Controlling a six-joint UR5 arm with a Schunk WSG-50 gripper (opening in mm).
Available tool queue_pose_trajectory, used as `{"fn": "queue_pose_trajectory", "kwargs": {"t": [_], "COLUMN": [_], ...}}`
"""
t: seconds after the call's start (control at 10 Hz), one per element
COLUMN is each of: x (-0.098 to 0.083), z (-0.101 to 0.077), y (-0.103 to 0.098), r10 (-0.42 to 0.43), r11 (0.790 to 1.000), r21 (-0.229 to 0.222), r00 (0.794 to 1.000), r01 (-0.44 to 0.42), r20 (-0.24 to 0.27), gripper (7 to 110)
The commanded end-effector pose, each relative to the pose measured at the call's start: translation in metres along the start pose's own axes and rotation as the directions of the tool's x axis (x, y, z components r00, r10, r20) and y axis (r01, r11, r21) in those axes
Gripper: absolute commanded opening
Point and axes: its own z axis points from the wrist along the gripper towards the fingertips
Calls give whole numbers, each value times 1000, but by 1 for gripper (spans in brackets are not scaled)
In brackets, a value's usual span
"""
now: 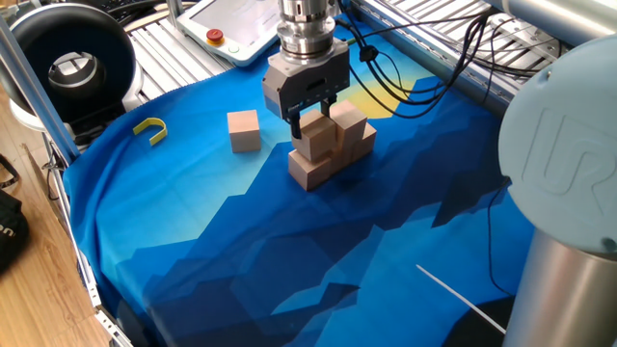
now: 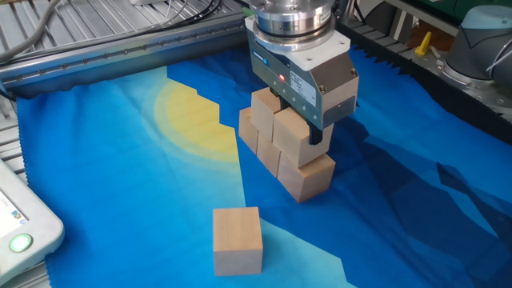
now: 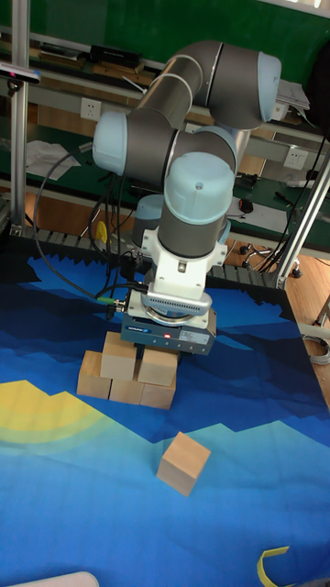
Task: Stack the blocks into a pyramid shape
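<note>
Jaws: gripper point(image 2: 299, 128) clamped on a second-layer block point(image 2: 293, 138), one finger on each side.
Stack: three blocks point(image 3: 122, 388) in a row near the cloth's point(image 2: 120, 192) middle, two on top.
Loose block point(image 2: 237, 240): on the cloth, apart from the stack.
Yellow hook point(image 1: 150, 128): near a cloth edge.

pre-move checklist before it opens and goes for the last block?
1. Second-row block sits between the gripper fingers: ok.
2. That block rests on the base row, not hanging in air: ok in both fixed views.
3. Its seating is square across two base blocks: cannot tell, the gripper hides the seam.
4. The other second-row block is in place beside it: ok.
5. Loose block lies apart from the stack on the cloth, unobstructed: ok.
6. Yellow hook is well away from the stack and loose block: ok.
</note>
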Motion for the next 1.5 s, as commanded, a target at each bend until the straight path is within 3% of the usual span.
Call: {"fn": "queue_pose_trajectory", "kwargs": {"t": [0.0,1.4], "x": [0,3], "z": [0,1], "y": [2,4], "r10": [2,-5], "r11": [1000,1000], "r21": [-12,-20], "r00": [1000,1000], "r01": [-2,4], "r20": [-2,-17], "gripper": [7,7]}}
